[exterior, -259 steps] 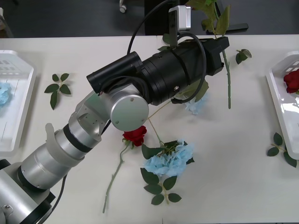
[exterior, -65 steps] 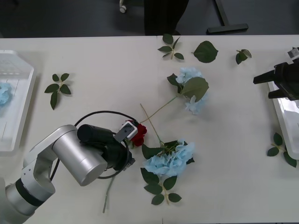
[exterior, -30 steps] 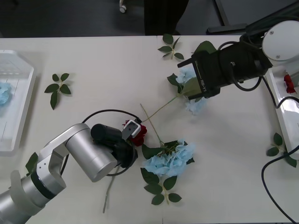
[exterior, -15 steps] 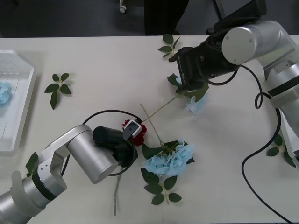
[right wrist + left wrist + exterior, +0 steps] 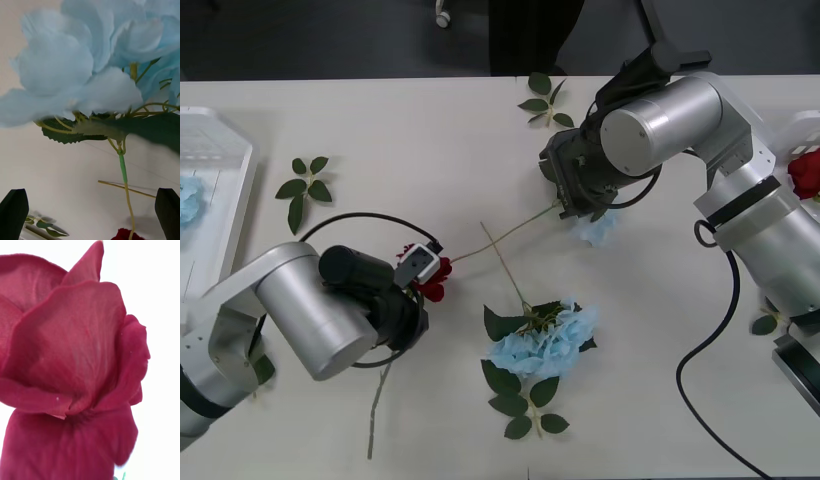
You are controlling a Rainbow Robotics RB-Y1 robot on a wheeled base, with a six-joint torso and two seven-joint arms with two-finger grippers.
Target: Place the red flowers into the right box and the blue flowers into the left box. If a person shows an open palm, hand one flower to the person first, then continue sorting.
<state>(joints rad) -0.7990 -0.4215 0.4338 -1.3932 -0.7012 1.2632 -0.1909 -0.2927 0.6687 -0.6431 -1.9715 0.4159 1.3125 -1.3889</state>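
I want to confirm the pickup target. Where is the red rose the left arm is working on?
In the front view the deep-red rose lies left of the table's centre, at the left gripper, its thin green stem trailing toward the near edge.

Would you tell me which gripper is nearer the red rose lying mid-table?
Left. The left gripper sits at the red rose; the right gripper is across at the far blue hydrangea.

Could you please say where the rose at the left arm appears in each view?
Front view: red rose at the left gripper, centre-left on the table.
Left wrist view: very close, dead ahead.
Right wrist view: far off, past the blue flower's stem.
Shared landmark: that stem, pointing toward the rose.
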